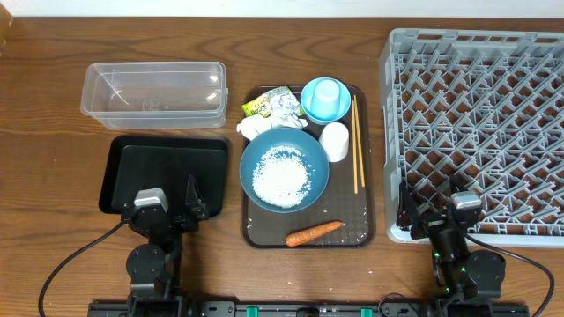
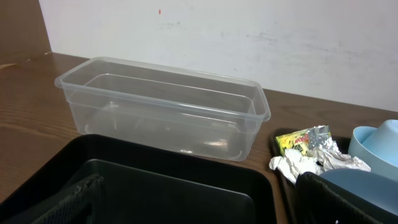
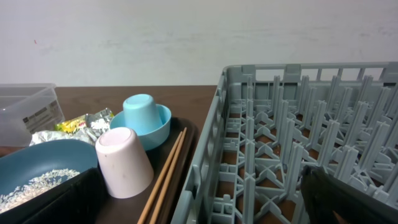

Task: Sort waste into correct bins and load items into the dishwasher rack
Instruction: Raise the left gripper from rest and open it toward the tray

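On the brown serving tray, a large dark blue bowl (image 1: 284, 172) holds white rice (image 1: 280, 176). A carrot (image 1: 314, 232) lies in front of it. Behind it lie a green-yellow wrapper (image 1: 267, 105) and a white tissue (image 1: 255, 129). A light blue cup (image 1: 328, 92) stands upside down in a small light blue bowl (image 1: 310, 107). A white cup (image 1: 335, 141) and chopsticks (image 1: 357, 145) sit nearby. My left gripper (image 1: 167, 201) hangs open over the black tray (image 1: 163, 163), behind which is the clear tub (image 1: 150, 90). My right gripper (image 1: 432, 210) is open at the near-left corner of the grey rack (image 1: 480, 123).
The brown serving tray (image 1: 366, 220) sits between the black tray and the rack. In the left wrist view the clear tub (image 2: 161, 109) stands just past the black tray (image 2: 174, 186). Black cables trail from both grippers toward the table's front edge.
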You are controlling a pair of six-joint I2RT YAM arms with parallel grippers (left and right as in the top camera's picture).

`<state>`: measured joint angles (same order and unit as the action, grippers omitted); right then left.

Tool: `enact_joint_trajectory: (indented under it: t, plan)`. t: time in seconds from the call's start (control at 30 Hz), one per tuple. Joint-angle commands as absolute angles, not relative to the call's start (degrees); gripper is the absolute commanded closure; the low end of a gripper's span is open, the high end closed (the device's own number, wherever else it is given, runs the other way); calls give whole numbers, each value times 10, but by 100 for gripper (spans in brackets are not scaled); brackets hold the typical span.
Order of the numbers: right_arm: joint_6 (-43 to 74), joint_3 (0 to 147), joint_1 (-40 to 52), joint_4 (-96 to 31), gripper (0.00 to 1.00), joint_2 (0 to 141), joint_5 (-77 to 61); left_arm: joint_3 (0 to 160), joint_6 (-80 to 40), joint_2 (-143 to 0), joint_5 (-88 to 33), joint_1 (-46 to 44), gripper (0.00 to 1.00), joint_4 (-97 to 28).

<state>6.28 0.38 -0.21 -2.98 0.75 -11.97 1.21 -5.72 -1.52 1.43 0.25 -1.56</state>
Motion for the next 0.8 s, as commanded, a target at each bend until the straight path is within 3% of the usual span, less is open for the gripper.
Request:
enact_joint_trajectory:
  t: [0.0,0.33,0.53,0.67,0.77]
  plan:
    - [59,3,-6,-32,1,10,-118,2,-50,-18,19,0,1,-40]
    - [59,3,-6,-32,1,10,-119,3,-60,-18,7,0,1,-38]
    - [59,3,-6,-32,1,10,-118,3,-314,-18,-284,0,1,-23]
    - [59,3,-6,-32,1,10,-118,3,-410,-18,-335,0,1,-14]
    - [59,3,-6,-32,1,10,-118,4,-410,-18,-396,0,1,42]
